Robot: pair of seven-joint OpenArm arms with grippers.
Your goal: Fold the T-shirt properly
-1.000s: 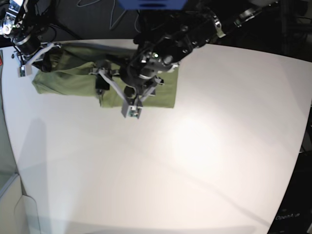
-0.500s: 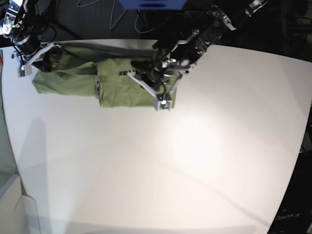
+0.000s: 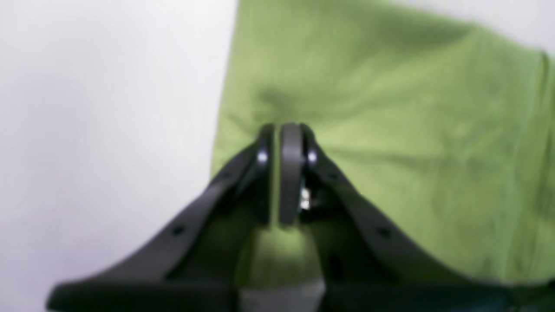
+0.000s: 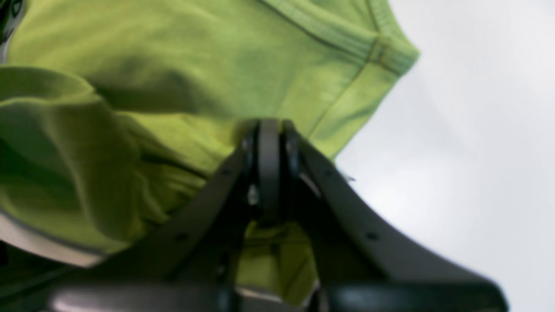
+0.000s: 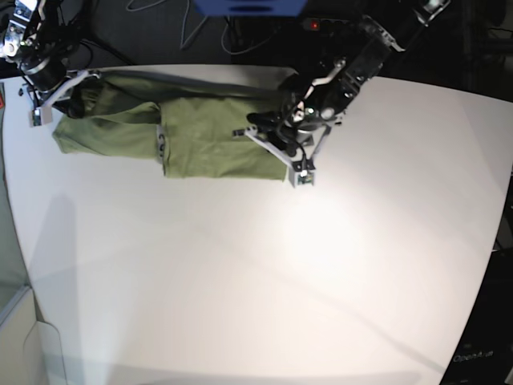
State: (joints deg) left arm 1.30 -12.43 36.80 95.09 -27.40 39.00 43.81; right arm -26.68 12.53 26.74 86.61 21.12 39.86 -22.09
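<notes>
Lying under left pincer (image 3: 282, 130): T-shirt (image 3: 390, 143)

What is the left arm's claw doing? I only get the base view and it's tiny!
Observer: The left wrist view shows the left claw shut, its tips on the T-shirt close to its edge by the table.
Operator: Did it grab cloth?
Observer: Cannot tell, but wrinkles fan out from its tips.
Operator: And the other claw?
Observer: The right claw is shut too, over bunched cloth near a stitched hem.
</notes>
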